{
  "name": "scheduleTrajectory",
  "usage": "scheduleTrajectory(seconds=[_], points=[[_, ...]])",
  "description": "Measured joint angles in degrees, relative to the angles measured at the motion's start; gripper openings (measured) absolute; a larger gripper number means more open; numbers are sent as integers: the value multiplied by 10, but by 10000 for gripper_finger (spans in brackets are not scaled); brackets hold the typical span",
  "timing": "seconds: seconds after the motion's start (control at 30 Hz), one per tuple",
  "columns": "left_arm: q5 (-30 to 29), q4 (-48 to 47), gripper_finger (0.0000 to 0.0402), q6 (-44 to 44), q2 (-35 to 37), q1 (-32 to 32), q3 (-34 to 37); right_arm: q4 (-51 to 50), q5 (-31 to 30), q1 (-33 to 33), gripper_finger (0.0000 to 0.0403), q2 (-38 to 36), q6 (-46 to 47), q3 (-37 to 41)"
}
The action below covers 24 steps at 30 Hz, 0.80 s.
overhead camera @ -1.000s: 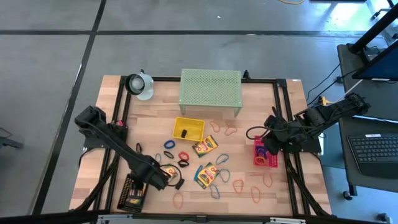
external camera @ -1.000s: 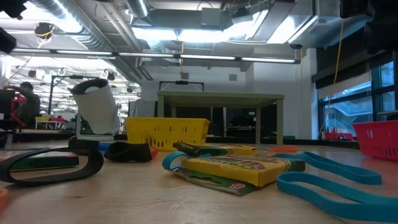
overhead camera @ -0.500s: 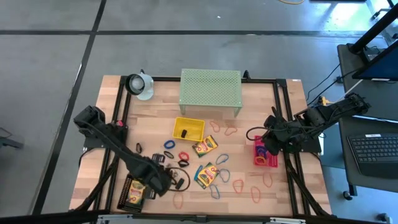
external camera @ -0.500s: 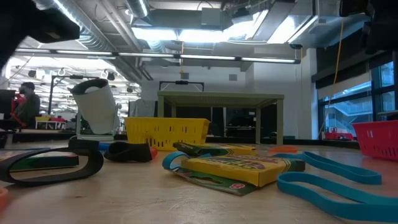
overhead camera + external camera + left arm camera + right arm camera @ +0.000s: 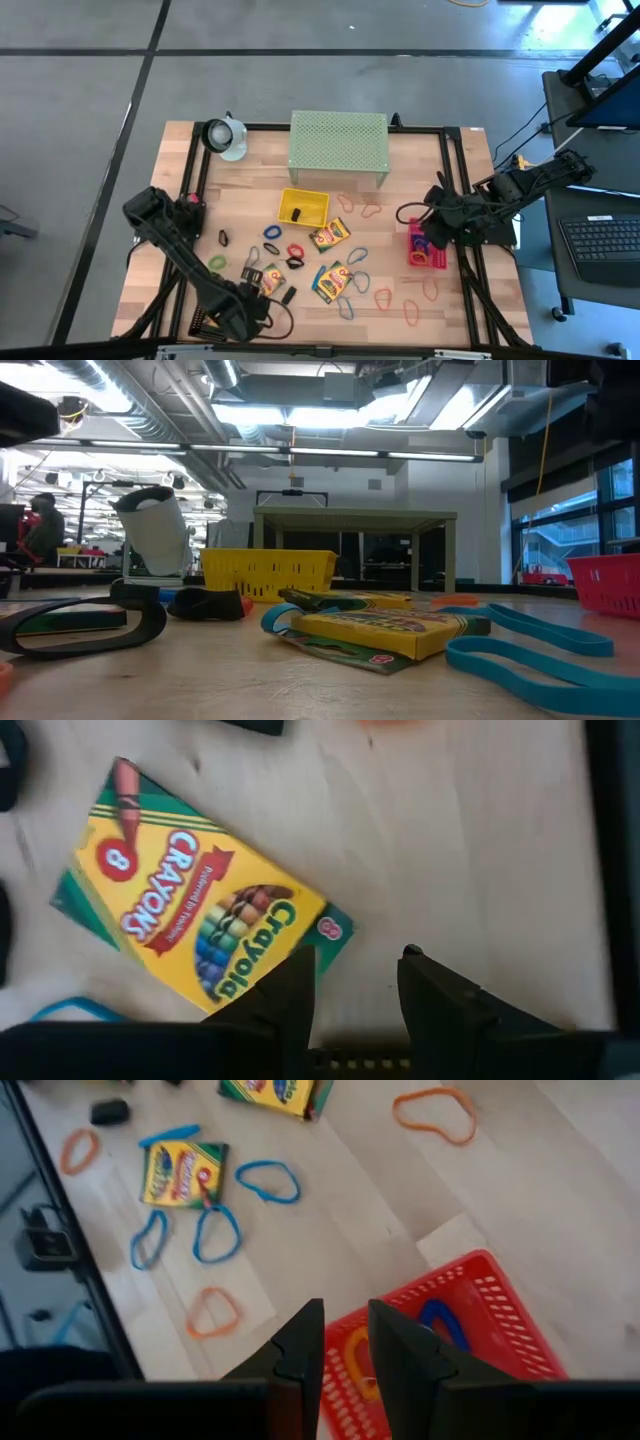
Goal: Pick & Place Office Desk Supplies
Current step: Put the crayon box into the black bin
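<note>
Sorting step, approach phase. The left gripper (image 5: 350, 982), fingers parted with nothing between them, hangs just beside a yellow-green cardboard crayon box (image 5: 200, 910) lying flat near the wooden table's (image 5: 400, 215) front-left edge; next, centre and close. The right gripper (image 5: 345, 1342), narrowly parted, waits above the red mesh tray (image 5: 470, 1315). The left gripper itself is indistinct from overhead.

Crayon boxes (image 5: 329, 236), coloured loops (image 5: 382, 299) scattered flat.

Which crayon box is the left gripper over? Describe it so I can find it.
Start at the yellow tray mid-table, then go toward the near left corner. The crayon box lies there beside the left gripper, alone among black clips; the other boxes lie further right among blue loops.
</note>
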<state>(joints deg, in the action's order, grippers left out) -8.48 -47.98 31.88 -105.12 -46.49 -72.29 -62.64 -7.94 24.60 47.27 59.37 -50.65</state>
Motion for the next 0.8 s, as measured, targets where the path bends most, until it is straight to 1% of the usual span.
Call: scheduleTrajectory(seconds=[0.13,0.27,0.43,0.63,0.8], points=[[-43,-1,139,-15,-20,-20,0,41,-1,0,82,0,27,0],[-48,0,139,-15,-49,-34,0,82,-2,0,82,0,29,0],[-78,-10,139,-11,-73,-42,-3,105,-6,0,82,0,47,0],[-134,-18,139,3,-79,-43,-2,125,-5,0,82,0,73,0],[-148,-19,139,3,-80,-43,-1,143,-2,0,82,0,75,0]])
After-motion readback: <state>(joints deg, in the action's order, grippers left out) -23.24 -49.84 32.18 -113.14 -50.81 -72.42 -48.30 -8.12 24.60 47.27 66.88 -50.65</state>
